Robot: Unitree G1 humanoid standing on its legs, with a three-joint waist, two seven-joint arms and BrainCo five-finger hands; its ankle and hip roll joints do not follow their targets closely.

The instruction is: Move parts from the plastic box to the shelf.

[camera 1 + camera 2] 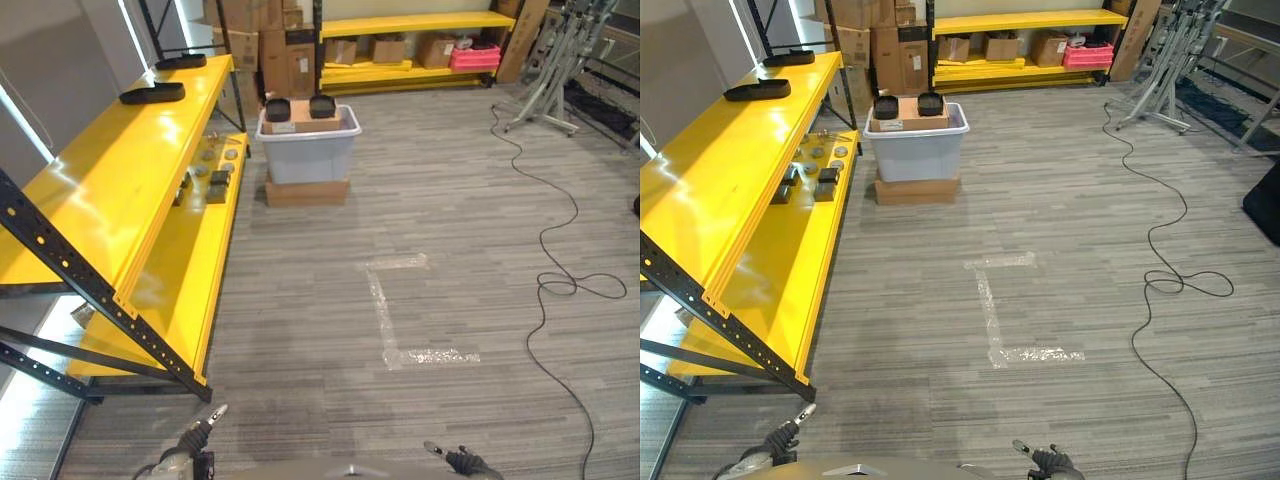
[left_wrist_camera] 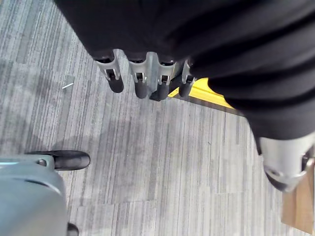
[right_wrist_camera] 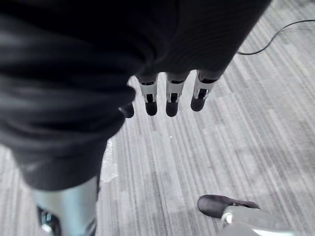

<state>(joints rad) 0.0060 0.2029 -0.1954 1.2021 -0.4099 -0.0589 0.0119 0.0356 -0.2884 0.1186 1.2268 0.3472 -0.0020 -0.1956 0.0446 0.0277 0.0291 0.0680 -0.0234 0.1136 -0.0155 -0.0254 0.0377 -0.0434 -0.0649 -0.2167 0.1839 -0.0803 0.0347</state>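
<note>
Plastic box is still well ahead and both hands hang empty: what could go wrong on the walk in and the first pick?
1. The plastic box sits on a cardboard box close beside the yellow shelf, so a wide approach may clip the shelf's black diagonal brace.
2. The black cable snakes across the floor to the right; drifting that way risks a snag.
3. The left hand and right hand are open and empty; the black parts sit high in the box, so a clumsy reach could knock them off.

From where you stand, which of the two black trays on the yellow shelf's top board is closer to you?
The black tray lying nearer the board's front is closer; the other black tray lies behind it, toward the cardboard boxes.
</note>
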